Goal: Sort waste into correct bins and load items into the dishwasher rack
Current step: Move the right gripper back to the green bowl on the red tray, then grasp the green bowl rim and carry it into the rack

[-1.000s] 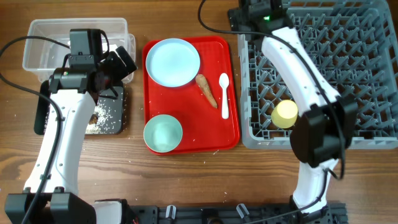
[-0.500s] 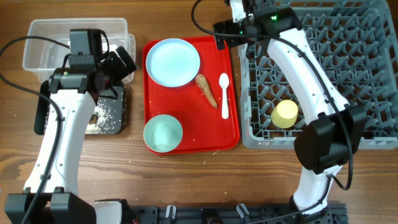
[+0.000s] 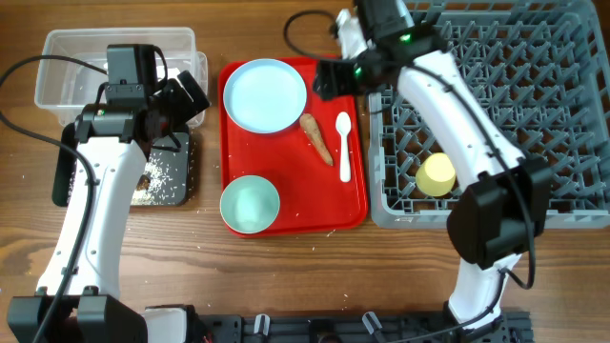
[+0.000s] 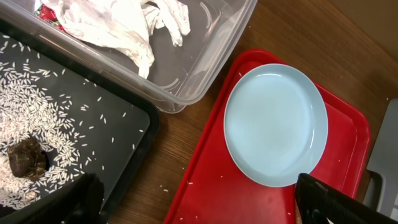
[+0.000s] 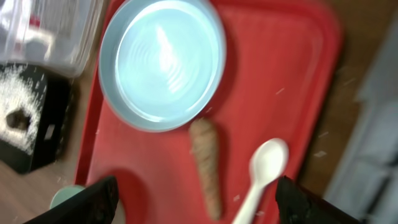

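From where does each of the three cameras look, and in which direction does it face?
Overhead: fixed above the table, facing straight down; shows the left arm, right arm, red tray and dishwasher rack.
Left wrist: on the left arm, looking down at the clear tub, black tray and pale blue plate; its own claw fingers show at the bottom corners.
Right wrist: on the right arm, looking down at the carrot and spoon; its claw fingers frame the bottom.
Shared: both wrist views see the pale blue plate on the red tray.

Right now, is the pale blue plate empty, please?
Empty: the pale blue plate lies flat on the red tray, its surface bare.
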You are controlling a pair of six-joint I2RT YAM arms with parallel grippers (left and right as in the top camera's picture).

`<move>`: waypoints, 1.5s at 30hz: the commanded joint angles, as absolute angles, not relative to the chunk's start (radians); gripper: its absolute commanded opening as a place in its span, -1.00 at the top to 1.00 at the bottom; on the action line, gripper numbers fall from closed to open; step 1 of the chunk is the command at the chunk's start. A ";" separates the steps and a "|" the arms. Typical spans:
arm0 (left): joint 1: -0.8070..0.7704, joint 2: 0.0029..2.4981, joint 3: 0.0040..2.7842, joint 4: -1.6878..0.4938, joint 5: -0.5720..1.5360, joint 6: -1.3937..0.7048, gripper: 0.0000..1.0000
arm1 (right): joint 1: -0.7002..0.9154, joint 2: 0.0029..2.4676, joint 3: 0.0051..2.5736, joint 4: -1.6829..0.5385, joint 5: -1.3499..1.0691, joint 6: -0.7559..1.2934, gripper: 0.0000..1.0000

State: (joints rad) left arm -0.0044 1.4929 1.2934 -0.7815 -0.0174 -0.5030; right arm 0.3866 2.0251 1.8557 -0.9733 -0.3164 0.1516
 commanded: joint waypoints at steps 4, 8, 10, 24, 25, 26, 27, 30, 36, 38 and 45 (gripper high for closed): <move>-0.001 1.485 1.308 -0.780 -0.017 -0.509 -1.00 | 0.544 2.005 1.713 -1.003 -0.441 0.200 -0.52; -0.001 1.485 1.308 -0.780 -0.017 -0.509 -1.00 | 0.640 2.005 1.617 -0.980 -0.439 0.267 -0.33; -0.001 1.485 1.308 -0.780 -0.017 -0.509 -1.00 | 0.677 2.005 1.563 -0.943 -0.435 0.316 -0.32; -0.001 1.485 1.308 -0.780 -0.017 -0.509 -1.00 | 0.742 2.006 1.471 -0.872 -0.360 0.423 -0.31; -0.001 1.485 1.308 -0.780 -0.017 -0.509 -1.00 | 0.745 2.006 1.471 -0.872 -0.356 0.423 -0.31; -0.001 1.485 1.307 -0.780 -0.017 -0.509 -1.00 | 0.747 2.006 1.467 -0.868 -0.355 0.427 -0.31; -0.001 1.485 1.308 -0.780 -0.017 -0.509 -1.00 | 0.747 2.006 1.466 -0.867 -0.354 0.427 -0.31; -0.001 1.485 1.308 -0.780 -0.017 -0.509 -1.00 | 0.747 2.006 1.462 -0.862 -0.354 0.427 -0.31; -0.001 1.485 1.307 -0.780 -0.017 -0.509 -1.00 | 0.747 2.006 1.418 -0.820 -0.360 0.447 -0.31; -0.001 1.485 1.307 -0.780 -0.017 -0.509 -1.00 | 0.747 2.006 1.415 -0.818 -0.363 0.446 -0.30; -0.001 1.485 1.308 -0.780 -0.017 -0.509 -1.00 | 0.747 2.006 1.415 -0.793 -0.354 0.457 0.10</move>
State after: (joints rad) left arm -0.0044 1.4929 1.2934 -0.7815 -0.0174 -0.5030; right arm 0.7437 2.0251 1.4197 -0.8059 -0.3687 0.4465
